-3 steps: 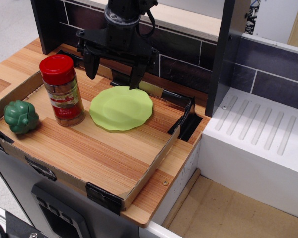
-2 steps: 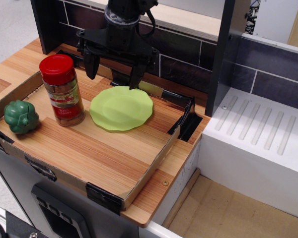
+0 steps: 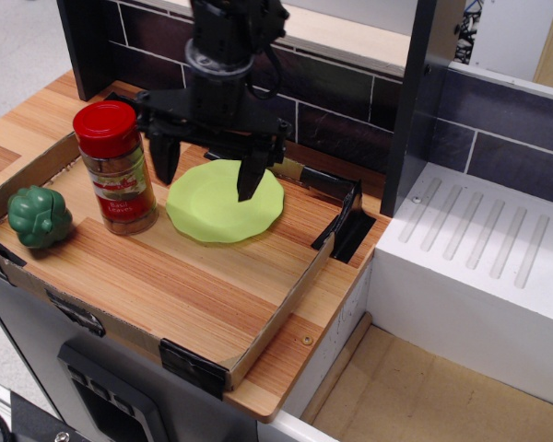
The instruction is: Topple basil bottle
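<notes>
The basil bottle stands upright on the wooden tray, left of centre: a clear jar with a wide red cap, red-and-white label and brownish contents. My gripper is black, open and empty, hanging over the left part of the green plate. Its left finger is just right of the bottle, apart from it. Its right finger is above the plate's middle.
A small green pepper-shaped toy sits at the tray's left edge. The tray has low cardboard walls with black corner clips. A dark tiled back wall and black post stand behind; a white drainer lies to the right.
My gripper has come forward and down, from the tray's back edge to over the green plate, closer to the bottle. The bottle, plate and toy have not moved.
</notes>
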Controlling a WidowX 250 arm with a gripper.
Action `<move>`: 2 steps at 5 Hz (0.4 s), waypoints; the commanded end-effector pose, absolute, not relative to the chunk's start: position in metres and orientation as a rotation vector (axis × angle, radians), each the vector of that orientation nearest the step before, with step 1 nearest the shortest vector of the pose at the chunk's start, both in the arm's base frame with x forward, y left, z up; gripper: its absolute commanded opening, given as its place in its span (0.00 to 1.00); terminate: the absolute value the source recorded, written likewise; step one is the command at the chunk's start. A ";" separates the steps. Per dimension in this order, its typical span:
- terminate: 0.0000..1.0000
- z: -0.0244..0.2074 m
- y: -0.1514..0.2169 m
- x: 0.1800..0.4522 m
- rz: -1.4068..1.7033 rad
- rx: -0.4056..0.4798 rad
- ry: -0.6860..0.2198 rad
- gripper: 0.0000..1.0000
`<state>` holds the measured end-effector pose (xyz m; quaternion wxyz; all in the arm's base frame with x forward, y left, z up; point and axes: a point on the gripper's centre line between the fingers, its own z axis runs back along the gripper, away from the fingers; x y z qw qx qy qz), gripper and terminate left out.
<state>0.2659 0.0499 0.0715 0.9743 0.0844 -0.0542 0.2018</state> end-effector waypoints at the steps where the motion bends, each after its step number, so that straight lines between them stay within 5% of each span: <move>1: 0.00 0.094 0.081 0.230 0.445 0.180 -0.229 1.00; 2: 0.00 0.095 0.104 0.228 0.456 0.198 -0.245 1.00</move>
